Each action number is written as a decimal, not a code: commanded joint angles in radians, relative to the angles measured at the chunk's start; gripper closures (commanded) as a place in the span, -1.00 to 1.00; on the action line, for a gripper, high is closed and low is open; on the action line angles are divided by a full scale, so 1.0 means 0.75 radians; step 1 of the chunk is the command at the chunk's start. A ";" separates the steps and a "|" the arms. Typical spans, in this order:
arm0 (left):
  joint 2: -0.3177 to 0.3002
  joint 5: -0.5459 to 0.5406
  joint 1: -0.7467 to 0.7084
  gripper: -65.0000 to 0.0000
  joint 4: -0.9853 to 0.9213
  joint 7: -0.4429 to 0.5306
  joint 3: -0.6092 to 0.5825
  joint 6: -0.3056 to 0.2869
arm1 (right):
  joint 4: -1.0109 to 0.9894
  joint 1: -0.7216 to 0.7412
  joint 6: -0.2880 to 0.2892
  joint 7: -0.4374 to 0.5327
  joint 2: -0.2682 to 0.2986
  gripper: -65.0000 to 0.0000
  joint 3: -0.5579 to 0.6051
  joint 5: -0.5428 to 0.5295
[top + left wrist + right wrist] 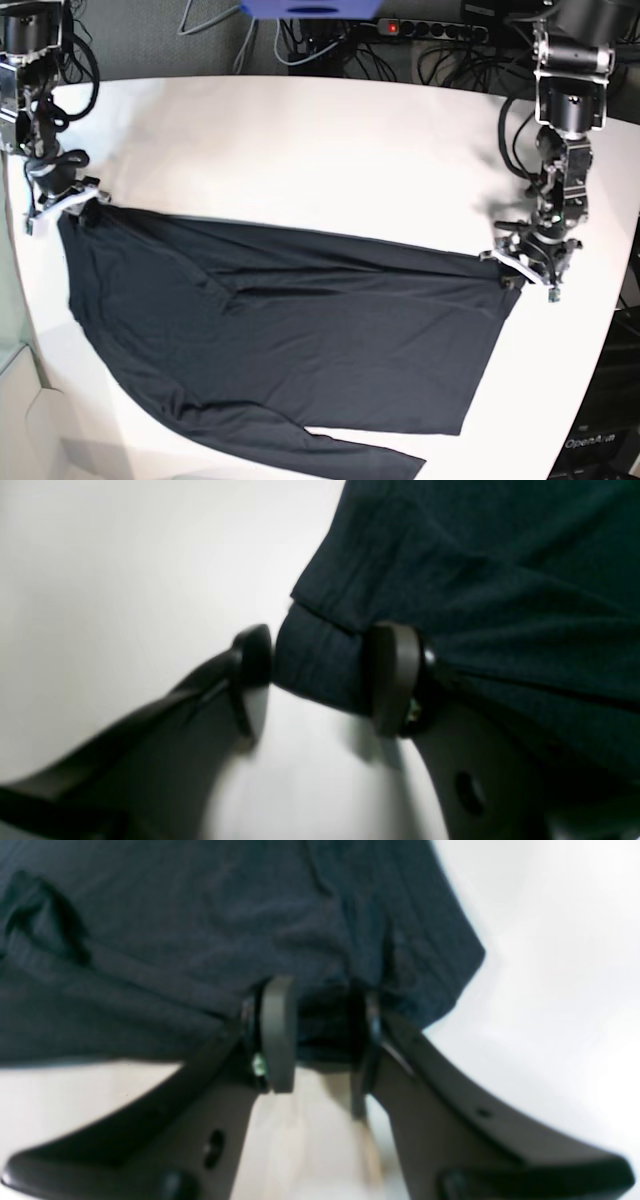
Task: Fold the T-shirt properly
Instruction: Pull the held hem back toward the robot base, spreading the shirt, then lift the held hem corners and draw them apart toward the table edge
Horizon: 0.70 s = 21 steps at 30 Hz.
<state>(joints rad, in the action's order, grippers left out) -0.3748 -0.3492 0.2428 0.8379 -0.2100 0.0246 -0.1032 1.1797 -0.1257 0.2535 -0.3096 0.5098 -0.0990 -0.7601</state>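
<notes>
While the left wrist view is blurring, the left gripper (320,675) is sitting with jaws parted around a hemmed corner of the T-shirt (475,590), which is filling the upper right of the frame. Across the right wrist view, the right gripper (320,1035) is straddling a bunched edge of the T-shirt (200,930), jaws apart. Seen from the base view, the T-shirt (300,350) is lying flat on the white table (300,150), its long axis running from upper left to right, with each gripper at a top corner and cables (430,50) trailing along the frame's top.
</notes>
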 commanded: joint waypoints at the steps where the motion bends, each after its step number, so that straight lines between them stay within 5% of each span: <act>1: -0.021 0.051 -0.028 0.07 -0.016 -0.128 0.001 0.045 | -0.001 -0.022 0.013 -0.071 0.015 0.51 0.000 0.016; 7: -0.023 0.051 -0.100 0.07 -0.014 -0.128 0.001 0.042 | -0.001 -0.077 0.023 -0.069 0.015 0.52 0.000 0.016; 11: -0.041 0.051 -0.147 0.07 0.001 -0.128 0.001 0.042 | 0.007 -0.116 0.025 -0.069 0.015 0.70 0.000 0.016; 21: -0.052 0.051 -0.392 0.07 0.336 -0.222 0.009 0.042 | 0.187 -0.277 0.025 -0.067 0.013 0.95 0.000 0.016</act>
<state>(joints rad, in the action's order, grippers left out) -0.4126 -0.3481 -0.0227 1.1118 -0.2203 0.0399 -0.0666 1.3235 -0.3183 0.2852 -0.2909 0.5121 -0.1036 -0.7708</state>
